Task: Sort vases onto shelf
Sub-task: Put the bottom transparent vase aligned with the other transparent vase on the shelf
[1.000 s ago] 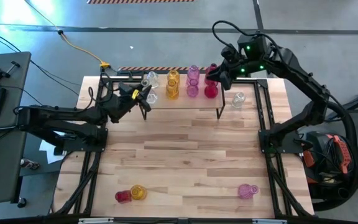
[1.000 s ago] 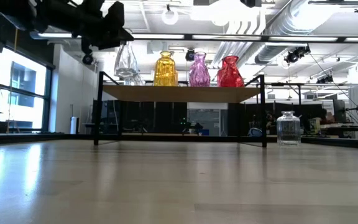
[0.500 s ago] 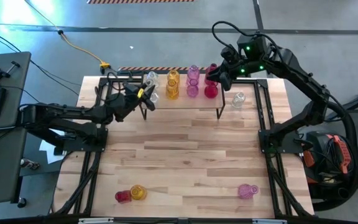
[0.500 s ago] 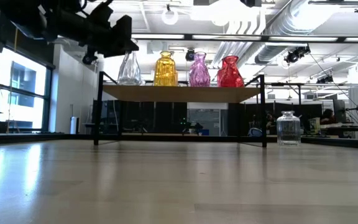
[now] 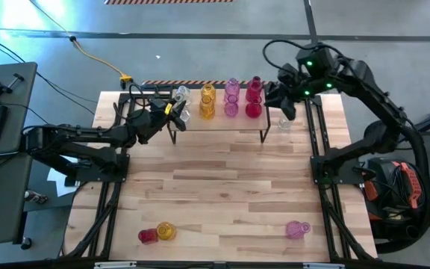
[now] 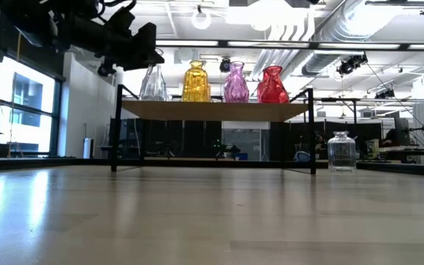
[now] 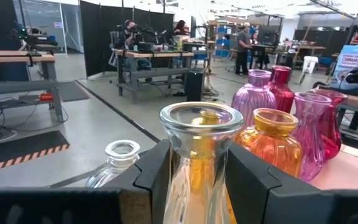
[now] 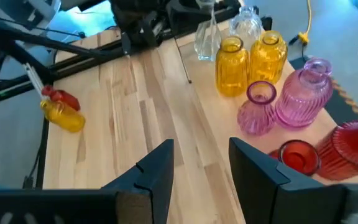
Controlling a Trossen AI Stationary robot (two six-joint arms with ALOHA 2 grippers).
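In the high view's upper left, the left gripper (image 5: 172, 113) grasps a clear vase (image 7: 201, 163) between its fingers at the shelf (image 5: 219, 121) end; the right gripper (image 5: 284, 104), upper right, hangs released.

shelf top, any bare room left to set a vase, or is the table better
The shelf is crowded along its back: clear, amber, pink and red vases in pairs, the left gripper shut on a clear vase. Only its front strip is bare. The table is open between the shelf and the fallen vases near its front edge.
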